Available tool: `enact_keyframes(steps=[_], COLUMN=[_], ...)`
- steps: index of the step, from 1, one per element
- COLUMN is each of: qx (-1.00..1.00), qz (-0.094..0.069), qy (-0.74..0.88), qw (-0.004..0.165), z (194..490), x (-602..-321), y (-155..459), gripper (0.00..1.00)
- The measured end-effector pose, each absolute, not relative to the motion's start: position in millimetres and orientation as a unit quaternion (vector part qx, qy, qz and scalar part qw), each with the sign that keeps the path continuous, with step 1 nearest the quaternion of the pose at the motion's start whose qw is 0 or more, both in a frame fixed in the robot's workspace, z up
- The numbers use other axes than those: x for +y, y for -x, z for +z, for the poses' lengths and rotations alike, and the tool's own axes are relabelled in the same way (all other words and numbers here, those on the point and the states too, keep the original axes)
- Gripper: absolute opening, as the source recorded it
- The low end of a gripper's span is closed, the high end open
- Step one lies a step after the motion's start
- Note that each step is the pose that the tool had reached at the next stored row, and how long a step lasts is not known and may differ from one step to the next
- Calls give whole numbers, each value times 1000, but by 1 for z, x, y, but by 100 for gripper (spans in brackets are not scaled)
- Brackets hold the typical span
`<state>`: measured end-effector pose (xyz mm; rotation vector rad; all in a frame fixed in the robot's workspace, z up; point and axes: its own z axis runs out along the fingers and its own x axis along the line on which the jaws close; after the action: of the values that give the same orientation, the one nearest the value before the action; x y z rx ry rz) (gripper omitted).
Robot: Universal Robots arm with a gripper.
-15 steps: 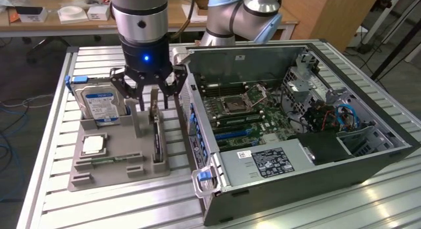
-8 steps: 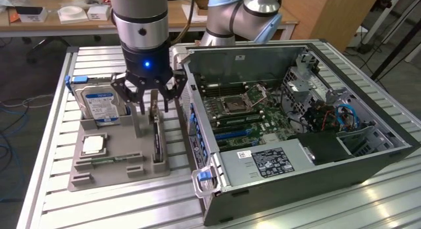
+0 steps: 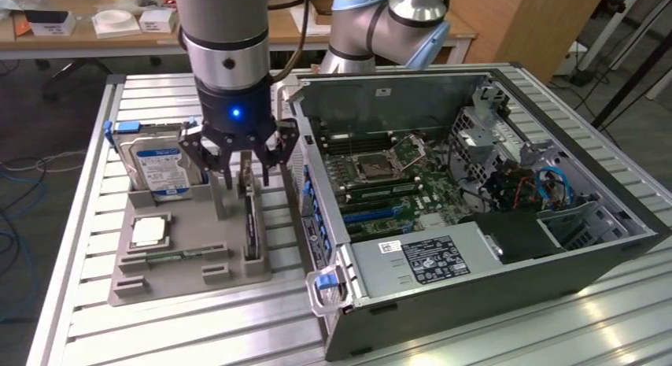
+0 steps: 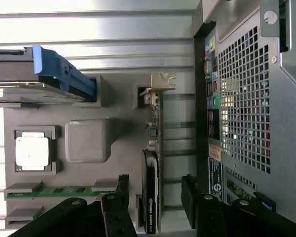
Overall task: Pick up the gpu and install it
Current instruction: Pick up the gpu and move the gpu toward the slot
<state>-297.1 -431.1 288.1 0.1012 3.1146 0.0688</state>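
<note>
Gpu (image 4: 153,148) edge-up in tray (image 4: 123,108), wrist view: spread hand (image 4: 155,181) astride, seemingly clear

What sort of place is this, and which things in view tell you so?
Probably a robotics lab or workshop: a robot arm hangs over a grey parts tray on a slatted metal table, beside an opened computer case.

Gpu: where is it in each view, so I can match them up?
Exterior view: the gpu stands on edge in the gray tray, in its slot nearest the case, under the open claw.
Wrist view: the gpu is seen edge-on between the claw's fingers, beside the case.
Shared landmark: the silver chip in the tray.
</note>
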Motion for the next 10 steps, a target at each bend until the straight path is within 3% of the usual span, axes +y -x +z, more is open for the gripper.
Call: enact_keyframes(steps=[10], qx=[999], qz=[22], qy=[-32], qw=[12], z=[278], x=[-437], y=[297], gripper=[55])
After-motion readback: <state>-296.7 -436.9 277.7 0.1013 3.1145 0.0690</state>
